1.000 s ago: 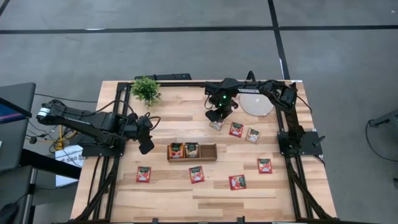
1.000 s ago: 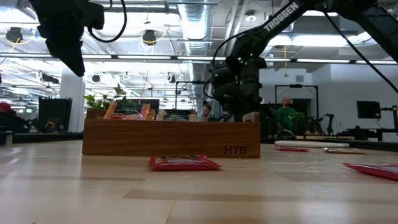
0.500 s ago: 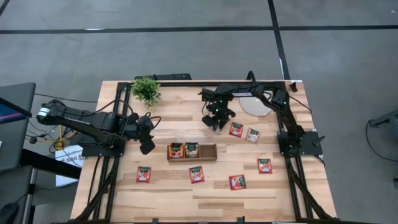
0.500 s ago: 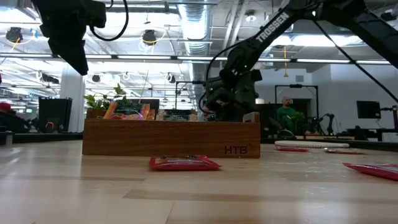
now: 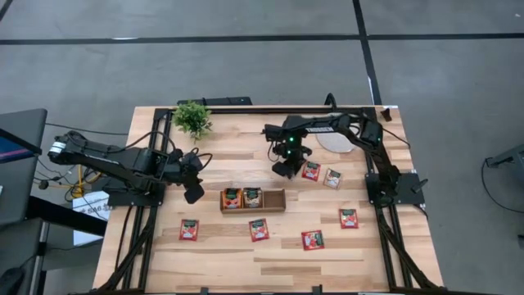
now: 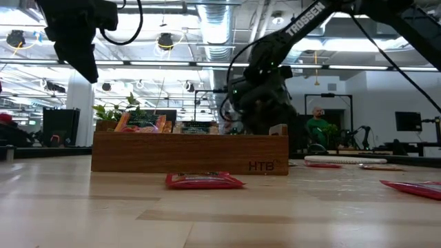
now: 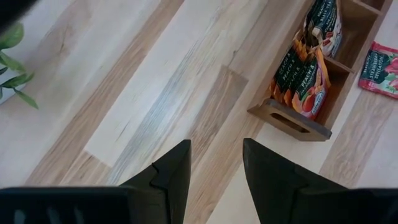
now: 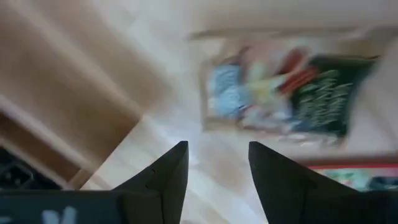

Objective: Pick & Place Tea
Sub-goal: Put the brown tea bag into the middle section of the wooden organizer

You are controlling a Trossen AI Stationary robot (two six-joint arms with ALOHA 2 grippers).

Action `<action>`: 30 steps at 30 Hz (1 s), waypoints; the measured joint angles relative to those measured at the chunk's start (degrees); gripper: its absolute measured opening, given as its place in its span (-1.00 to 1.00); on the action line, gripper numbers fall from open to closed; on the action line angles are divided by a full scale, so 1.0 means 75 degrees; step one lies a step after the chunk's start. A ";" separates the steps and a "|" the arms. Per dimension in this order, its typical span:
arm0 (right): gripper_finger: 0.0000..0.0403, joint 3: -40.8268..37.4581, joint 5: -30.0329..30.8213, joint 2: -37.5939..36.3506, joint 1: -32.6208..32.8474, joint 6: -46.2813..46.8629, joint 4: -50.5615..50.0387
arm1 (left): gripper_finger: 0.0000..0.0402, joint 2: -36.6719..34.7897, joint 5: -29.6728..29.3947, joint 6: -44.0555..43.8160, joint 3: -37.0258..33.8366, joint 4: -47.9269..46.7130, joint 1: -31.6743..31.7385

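Right gripper jaws apart, empty, over a beige sachet far of the tray. Other sachets lie right and near. Looks light, thin, crinkly, slippery: pinch an edge. Left gripper waits left, jaws part-open, empty.

A wooden tray sits mid-table with sachets inside, loose sachets before it and a plant behind.

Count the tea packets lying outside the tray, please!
6: two packets beside the right hand, one near the right arm's base, three along the tray's front. Another may hide under that hand.
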 joint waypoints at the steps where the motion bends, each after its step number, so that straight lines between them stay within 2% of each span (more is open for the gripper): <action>1: -0.21 0.0000 -0.0027 -0.0056 0.0051 -0.0070 0.0013 | -0.32 0.0000 0.0000 0.0000 0.0000 0.0011 -0.0003; 5: -0.23 0.0005 0.0108 -0.0366 0.0206 -0.0181 0.0076 | -0.32 0.0000 0.0000 -0.0003 0.0000 0.0014 -0.0003; 10: -0.26 0.0010 0.1300 -0.0578 0.0133 0.0169 0.0061 | -0.32 0.0000 0.0000 0.0000 0.0000 0.0045 -0.0001; 15: -0.22 0.0012 0.1272 -0.0580 -0.0204 0.0669 0.0137 | -0.32 0.0000 0.0000 -0.0002 0.0000 0.0055 0.0000; 23: 0.00 0.0015 0.1102 -0.0580 -0.0796 0.1025 0.0388 | -0.32 0.0000 0.0000 0.0000 0.0000 0.0055 0.0000; 30: 0.06 0.0020 0.1057 -0.0165 -0.0659 0.1162 0.0507 | -0.32 0.0000 0.0000 0.0050 0.0000 0.0058 0.0000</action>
